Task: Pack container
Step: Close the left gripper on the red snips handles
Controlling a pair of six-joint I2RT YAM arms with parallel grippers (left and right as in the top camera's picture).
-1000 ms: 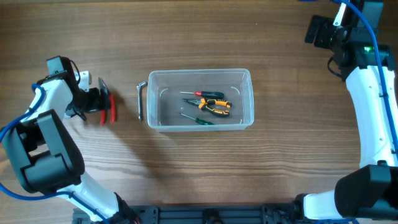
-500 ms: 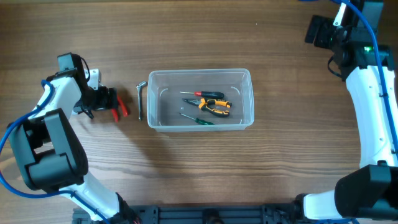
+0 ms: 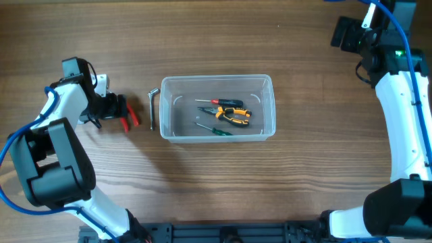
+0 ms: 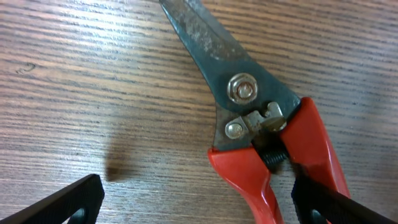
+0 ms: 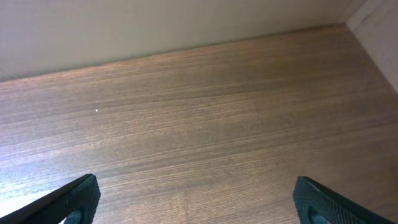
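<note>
left tool spread wide, straddling red snips | right tool spread above wood table

Setting: robotics lab bench. White-and-black left arm and right arm stand at a wood-grain table; exposed blue cable; plain wall behind.

Brown wood-grain table filling the overhead view, plain pale wall behind its far edge, even light
</note>
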